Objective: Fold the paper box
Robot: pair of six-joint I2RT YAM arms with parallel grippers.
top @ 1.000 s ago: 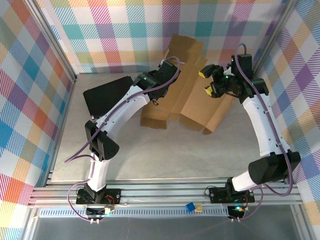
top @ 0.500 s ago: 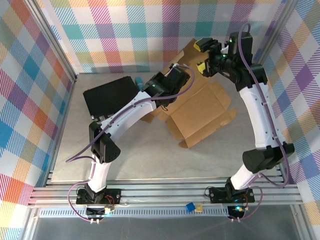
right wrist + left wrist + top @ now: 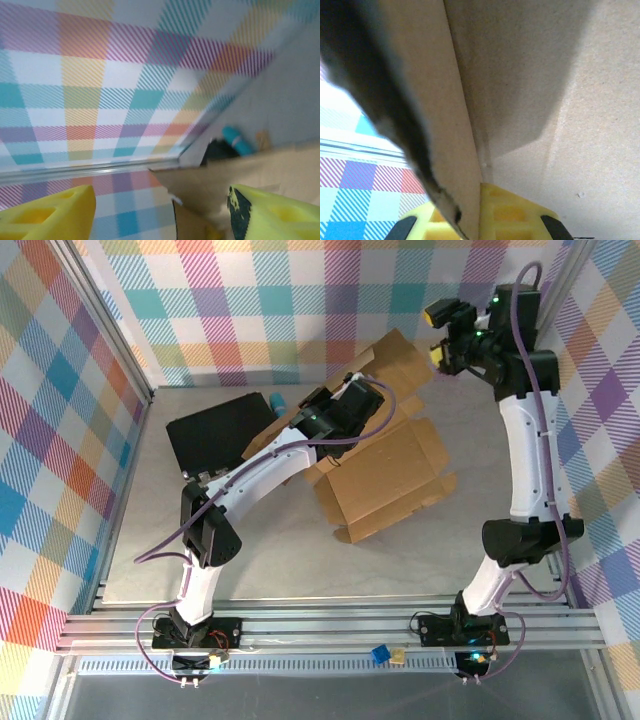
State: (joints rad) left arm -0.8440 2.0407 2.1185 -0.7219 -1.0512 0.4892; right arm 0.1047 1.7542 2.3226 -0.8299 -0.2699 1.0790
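Left claw [image 3: 476, 220]: we find it pinched shut on the flap edge of the paper box [image 3: 390, 475].
Right claw [image 3: 440, 335]: jaws apart, empty, high beyond the box's far right.

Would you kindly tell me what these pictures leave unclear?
- Top view: the arm's wrist hides where the left gripper meets the box.
- Left wrist view: box too close; which flap is unclear.
- Right wrist view: blurred; the teal thing sits partly behind the box.
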